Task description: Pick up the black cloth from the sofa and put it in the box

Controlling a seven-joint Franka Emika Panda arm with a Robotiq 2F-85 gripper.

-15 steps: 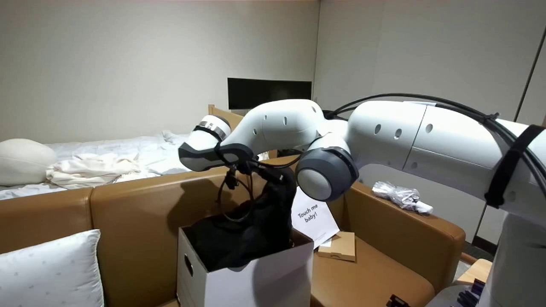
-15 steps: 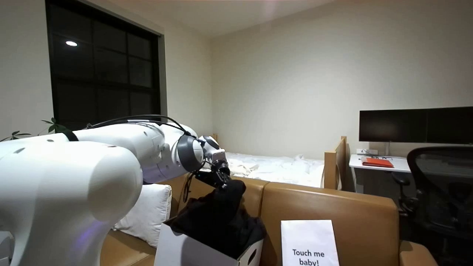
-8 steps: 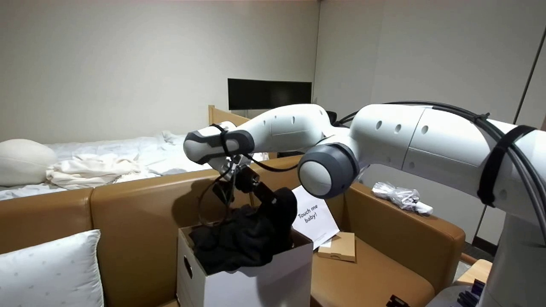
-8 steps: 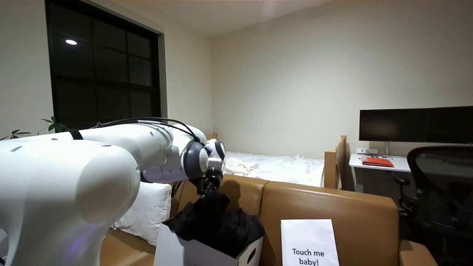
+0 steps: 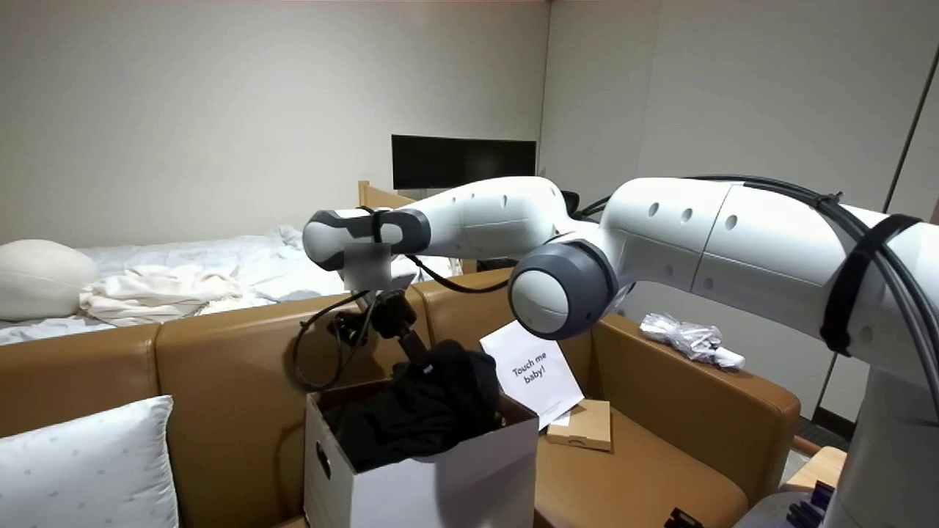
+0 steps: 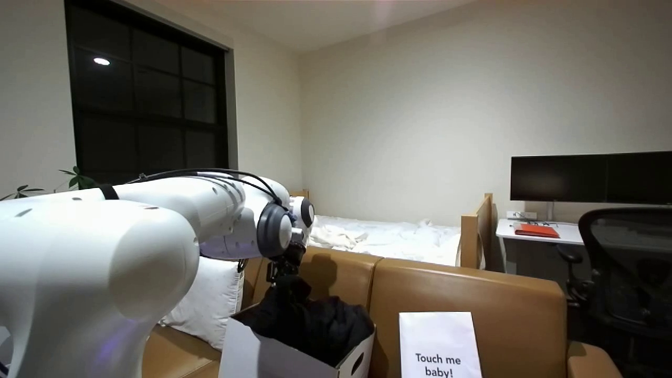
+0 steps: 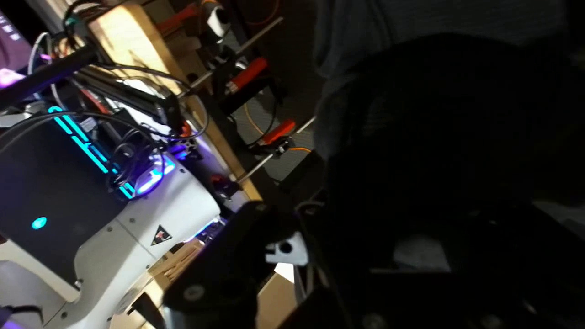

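So: cloth mostly in box, jaws on its top fold

Jaws point down at a tilt just above the box mouth, pinching a fold of cloth; it peaks right up to them in both exterior views. Rest of the cloth sags below the jaws, heaped in the box and standing above its rim. Wrist view is dark on the cloth side, so the gap between the jaws is hidden there.

Around the jaws, in an exterior view: arm spans the right side, higher up; sofa back directly behind; pillow well left and lower; sign ("Touch me baby!") near, right, tilted; carton further right and lower, just beside the sign; plastic wrap well right, on the armrest; bed left and beyond; monitor above and beyond.

Wrist view: red handles up and left of the jaws.
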